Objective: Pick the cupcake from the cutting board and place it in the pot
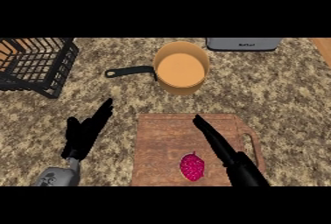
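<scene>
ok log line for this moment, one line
cupcake on cutting board, untouched | right hand open over board | left hand open, left of board | pot empty

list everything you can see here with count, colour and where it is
cupcake: one, pink-red, on the near part of the cutting board
cutting board: one, brown wood with a handle slot at its right, centre near edge
pot: one, orange with a black handle pointing left, beyond the board
wire basket: one, black, far left
appliance: one, grey, far edge right of the pot, only partly in view
counter: one, speckled beige
left hand: one, black, fingers straight, left of the board
right hand: one, black, fingers straight, over the board right of the cupcake
</scene>
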